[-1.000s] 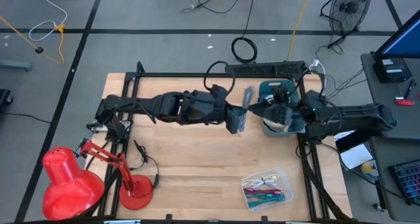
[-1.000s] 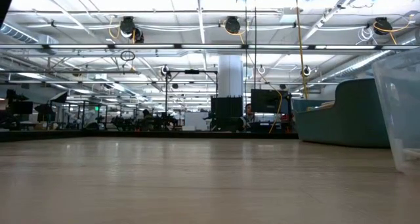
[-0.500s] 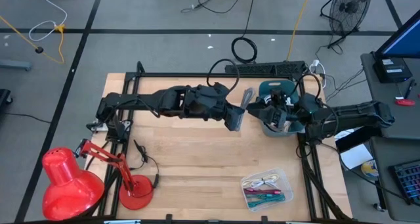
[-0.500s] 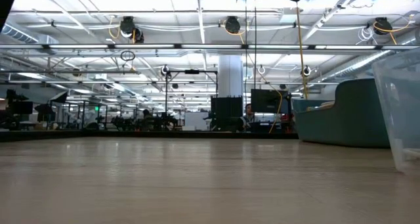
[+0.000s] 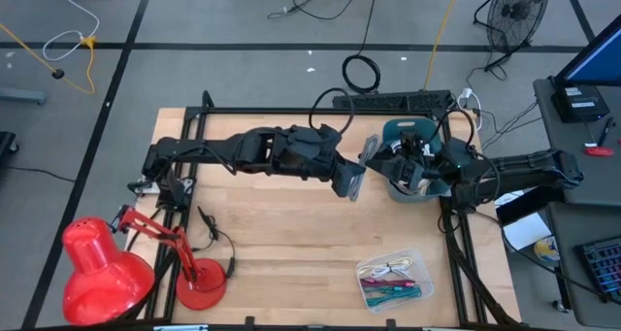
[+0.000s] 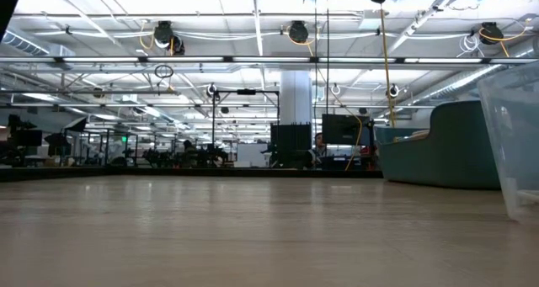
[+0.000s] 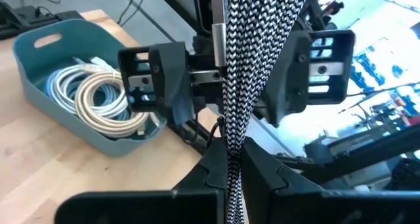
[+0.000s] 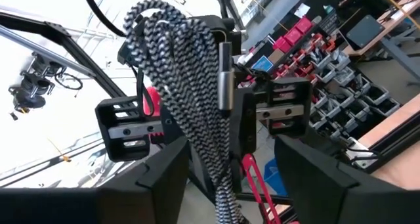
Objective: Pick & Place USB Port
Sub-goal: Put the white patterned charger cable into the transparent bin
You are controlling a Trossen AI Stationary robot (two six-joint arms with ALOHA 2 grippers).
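A black-and-white braided cable bundle (image 5: 367, 148) with a silver USB plug (image 7: 218, 27) hangs in the air over the table's far middle. My left gripper (image 5: 351, 181) reaches in from the left and is shut on the bundle (image 7: 243, 66). My right gripper (image 5: 375, 159) comes from the right and is open. Its two fingers (image 8: 167, 178) stand on either side of the bundle (image 8: 190, 86) and I see no touch. My right gripper also shows beyond the cable in the left wrist view (image 7: 226, 73). My left gripper pinches the braided bundle between its two fingers, several strands together (image 7: 231, 152). It comes roughly level from the table's left. The bundle is lifted clear of the table and stands up past the fingertips, with the plug end at its far part.
A teal bin (image 5: 415, 137) holding coiled white cables (image 7: 98, 102) stands at the far right, just under the right arm. A clear container (image 5: 393, 278) of coloured cables sits near the front right. A red desk lamp (image 5: 97, 268) occupies the near left corner.
My right gripper has moved toward the table's left, closing in on the cable until its fingers stand around the bundle. My left gripper, still shut on the cable, has barely moved.
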